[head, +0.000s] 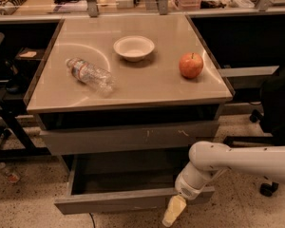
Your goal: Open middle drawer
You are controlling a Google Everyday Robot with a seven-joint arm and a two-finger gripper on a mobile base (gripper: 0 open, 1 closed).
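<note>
The middle drawer (pixel 118 202) is a wide, shallow grey drawer with a plain flat front. It stands pulled out below the table top, and its grey inside (pixel 128 175) shows. My white arm (pixel 213 163) comes in from the right. My gripper (pixel 173 212) has a cream tip and hangs at the right part of the drawer's front edge, pointing down and just in front of it. Whether it touches the front is not clear.
Above the open drawer is a larger grey front with pale scratch marks (pixel 133 137). On the table top (pixel 147 84) lie a plastic bottle (pixel 90 74), a white bowl (pixel 134 47) and a red apple (pixel 191 65). A black chair (pixel 275 108) stands at the right.
</note>
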